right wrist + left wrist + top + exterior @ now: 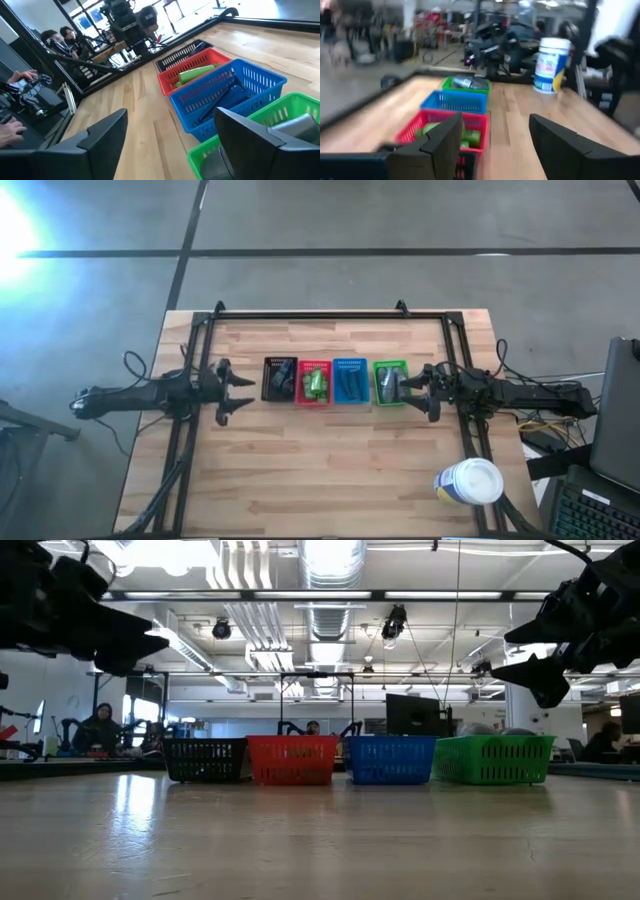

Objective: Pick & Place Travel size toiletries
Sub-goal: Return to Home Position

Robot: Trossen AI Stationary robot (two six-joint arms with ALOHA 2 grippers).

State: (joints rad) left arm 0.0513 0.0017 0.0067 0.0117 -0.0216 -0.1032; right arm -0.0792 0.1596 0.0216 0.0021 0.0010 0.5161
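Four mesh baskets stand in a row mid-table. The black one (pixel 279 378) holds dark tubes, and the red one (pixel 314 383) holds green bottles (pixel 197 74). Thin black sticks (pixel 220 102) lie in the blue one (pixel 349 382). The green one (pixel 389 382) holds grey containers (pixel 295 125). My left gripper (pixel 245 394) hovers open and empty just left of the black basket, pointing level along the row (pixel 495 145). My right gripper (pixel 408 392) hovers open and empty at the green basket's right side (pixel 170 135). In the low view both grippers hang above the tabletop.
A large white canister (pixel 470 483) stands near the table's front right corner. A black metal frame (pixel 330 313) runs along the far edge and down both sides. A laptop (pixel 610 430) sits past the right edge. People sit in the room beyond (pixel 100 725). Bare wood lies in front of the baskets.
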